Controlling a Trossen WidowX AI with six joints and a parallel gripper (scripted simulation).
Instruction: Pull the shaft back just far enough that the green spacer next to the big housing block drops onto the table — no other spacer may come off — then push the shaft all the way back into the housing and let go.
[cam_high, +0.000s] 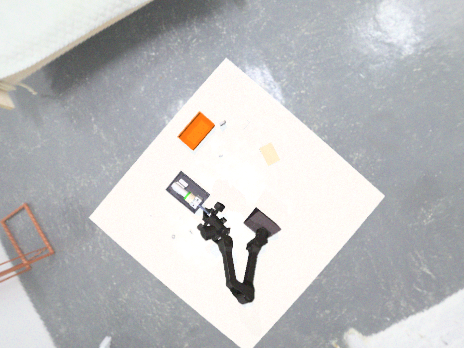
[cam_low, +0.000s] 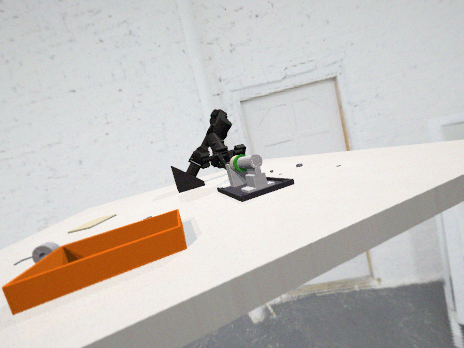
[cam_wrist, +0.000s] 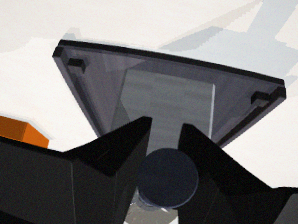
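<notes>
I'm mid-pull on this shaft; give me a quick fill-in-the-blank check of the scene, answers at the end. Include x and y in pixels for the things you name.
The gripper (cam_high: 206, 212) (cam_wrist: 165, 129) is closed on the ____. The spacer (cam_high: 187, 196) (cam_low: 236, 163) next to the big housing block (cam_high: 178, 188) (cam_low: 250, 161) is coloured ____. The open box (cam_high: 196, 131) (cam_low: 120, 252) on the table (cam_high: 300, 200) (cam_low: 300, 215) is coloured ____.

Missing words: shaft; green; orange.

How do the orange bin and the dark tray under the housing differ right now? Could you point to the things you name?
The orange bin (cam_high: 196, 131) (cam_low: 95, 260) has tall walls; the dark tray (cam_high: 173, 194) (cam_low: 244, 197) is low and nearly flat. The bin is bright orange, while the tray is dark grey. The bin carries no parts that I can see, whereas the tray bears the grey housing with the green spacer (cam_high: 188, 196) (cam_low: 235, 163) above it. Both are rectangular and rest on the white table.
</notes>
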